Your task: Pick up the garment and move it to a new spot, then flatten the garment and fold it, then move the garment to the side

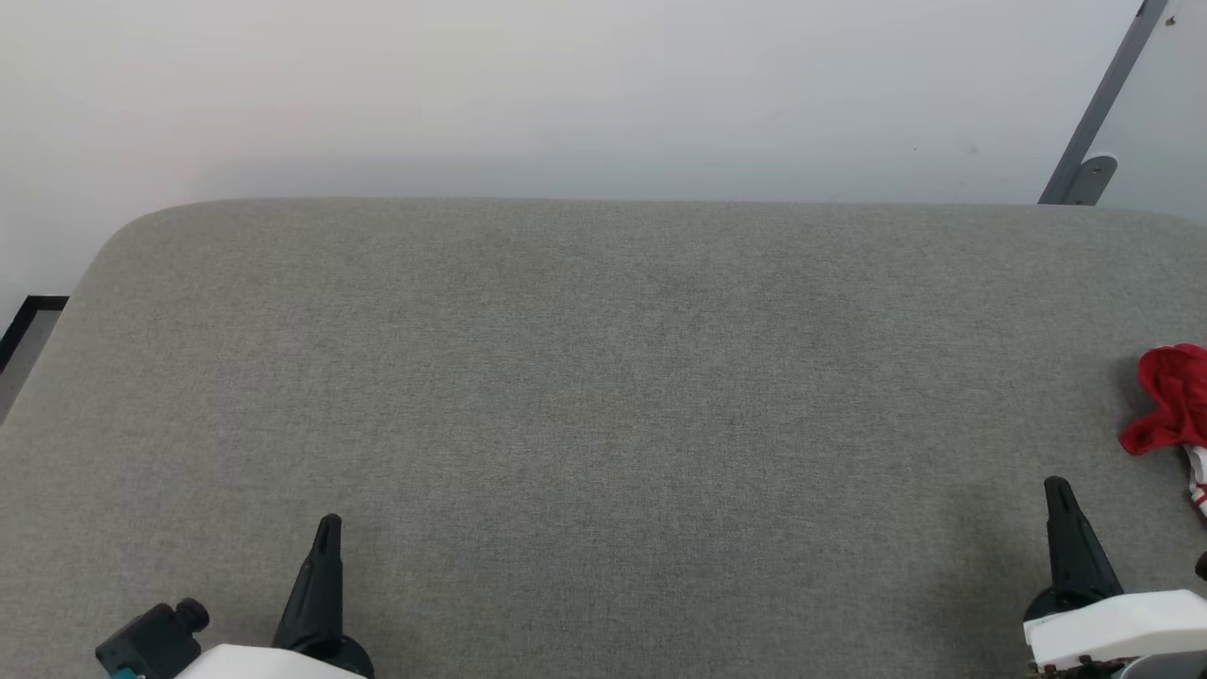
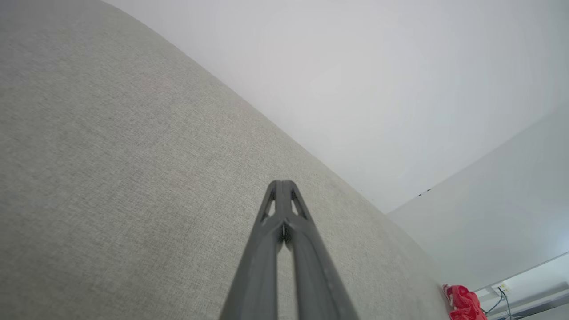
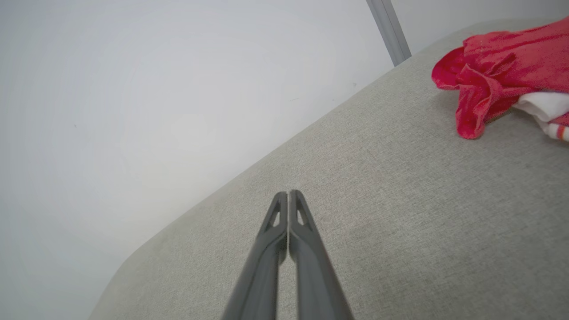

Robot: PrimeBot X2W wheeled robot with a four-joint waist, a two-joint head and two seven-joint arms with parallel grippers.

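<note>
Shirt (image 1: pixel 1172 396): crumpled, bench (image 1: pixel 603 358) right edge.
L claw (image 2: pixel 283 183): closed, empty.
R claw (image 3: pixel 289 192): closed, empty, nr shirt.

The broad grey counter (image 1: pixel 603 377) is covered in matt, coarse-woven cloth, the crumpled red-and-white garment (image 3: pixel 498 66) is soft matt fabric, the dark fingers of the left claw (image 2: pixel 282 183) and right claw (image 3: pixel 289 193) appear smooth semi-matt plastic, and the pale wall (image 1: pixel 566 94) is smooth and matt.
</note>
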